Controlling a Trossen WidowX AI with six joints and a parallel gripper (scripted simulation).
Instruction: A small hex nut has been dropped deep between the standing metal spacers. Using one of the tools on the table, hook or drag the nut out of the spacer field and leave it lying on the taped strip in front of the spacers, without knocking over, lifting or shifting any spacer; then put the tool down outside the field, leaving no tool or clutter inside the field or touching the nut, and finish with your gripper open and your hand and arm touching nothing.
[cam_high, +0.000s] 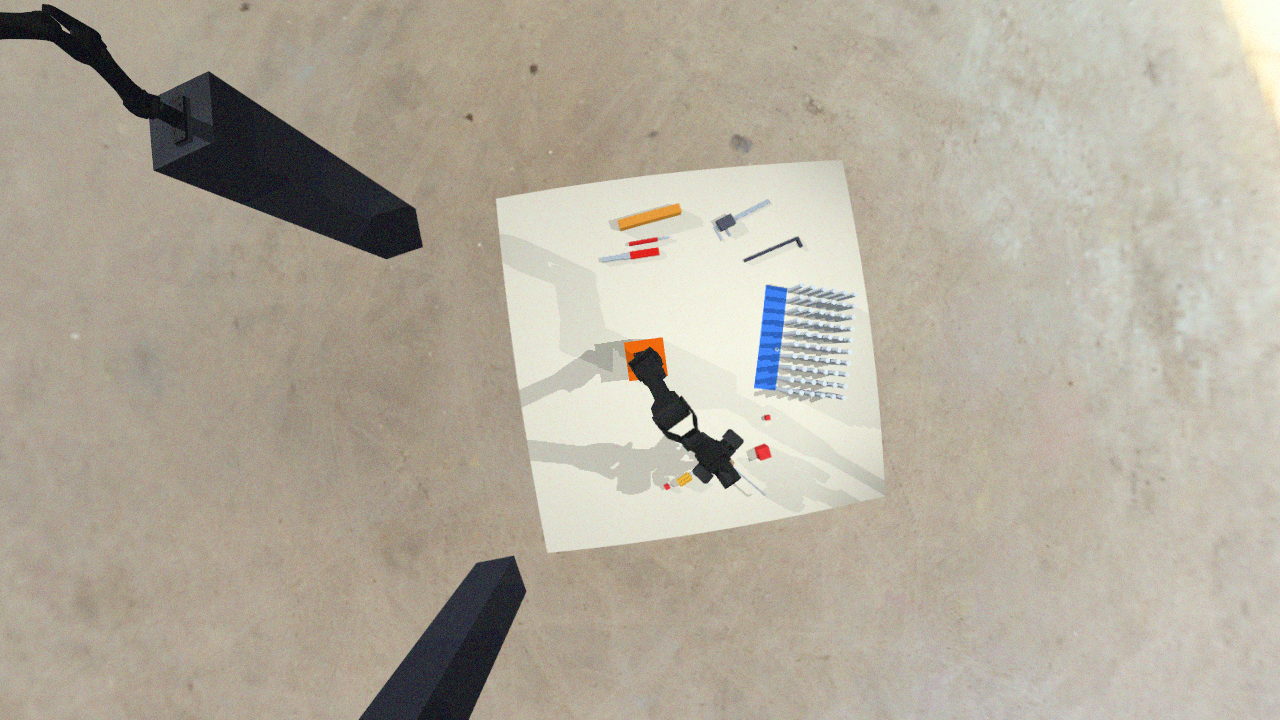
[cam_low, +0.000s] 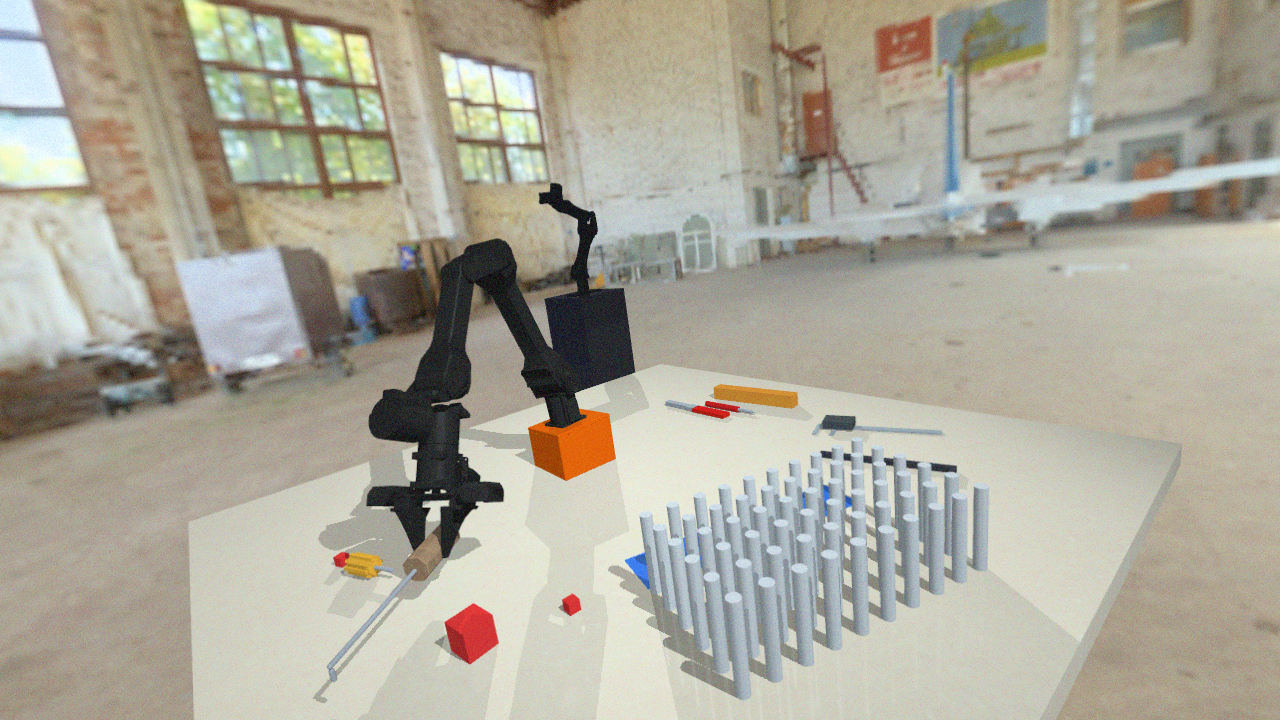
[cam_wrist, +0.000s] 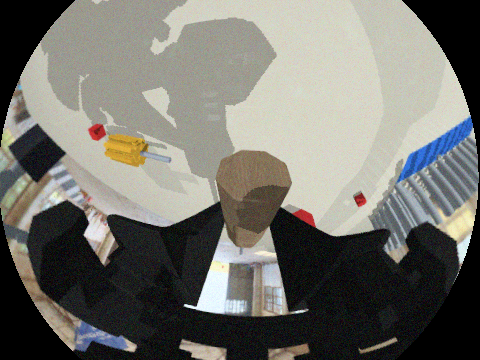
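Observation:
My gripper (cam_low: 433, 546) (cam_wrist: 247, 206) is shut on the wooden handle of a hook tool (cam_low: 420, 561) (cam_wrist: 254, 175). It holds the tool low over the table, away from the spacers. The thin metal shaft (cam_low: 371, 622) slopes down to a bent tip (cam_low: 332, 672) close to the table. The spacers (cam_low: 737, 644) (cam_wrist: 430, 192) stand upright in rows. The blue taped strip (cam_high: 767, 333) (cam_low: 640, 570) (cam_wrist: 435, 145) runs along one side of them. A tiny pale speck (cam_high: 776, 348) on the strip looks like the nut; it is too small to be sure.
A red cube (cam_high: 762, 452) (cam_low: 471, 634) and a smaller one (cam_high: 766, 417) (cam_low: 571, 604) lie between tool and spacers. A yellow-handled tool (cam_low: 363, 565) (cam_wrist: 125, 149) lies beside my gripper. A black hex key (cam_high: 771, 250), a caliper (cam_high: 725, 222), an orange bar (cam_high: 648, 216) and red-handled tools (cam_high: 644, 253) lie farther off.

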